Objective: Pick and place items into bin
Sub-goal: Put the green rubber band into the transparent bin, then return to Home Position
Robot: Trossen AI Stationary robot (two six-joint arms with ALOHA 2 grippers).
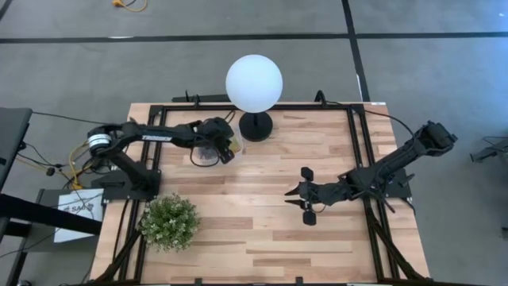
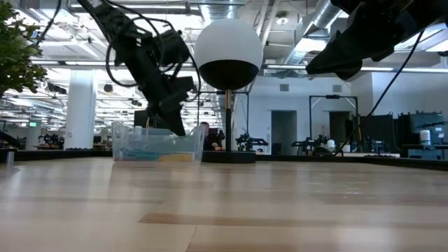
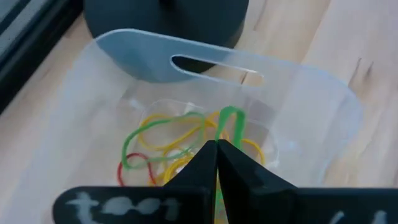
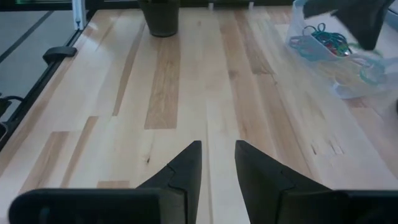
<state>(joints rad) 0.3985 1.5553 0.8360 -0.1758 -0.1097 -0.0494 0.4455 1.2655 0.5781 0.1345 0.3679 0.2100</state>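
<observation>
The clear plastic bin (image 1: pixel 211 149) stands beside the lamp's black base, holding yellow, green and red rubber bands (image 3: pixel 163 144). It also shows in the low view (image 2: pixel 157 145) and the right wrist view (image 4: pixel 329 46). My left gripper (image 3: pixel 216 148) is above the bin's opening, pointing down into it, shut on a green rubber band (image 3: pixel 230 119). My right gripper (image 1: pixel 305 195) hovers open over bare table right of centre, far from the bin; its fingers (image 4: pixel 217 158) touch nothing. My left gripper pinches a green rubber band between its two shut fingertips, coming from above and pointing down into the bin. A short loop of the band (image 3: pixel 231 117) sticks out beyond the tips, over the bands lying in the bin. The band's other end is hidden between the fingers.
A white globe lamp (image 1: pixel 254 82) on a black base (image 1: pixel 255 125) stands just right of the bin at the table's far side. A green potted plant (image 1: pixel 168 222) sits near the left edge. The middle and near parts of the wooden table (image 1: pixel 262 238) are bare.
</observation>
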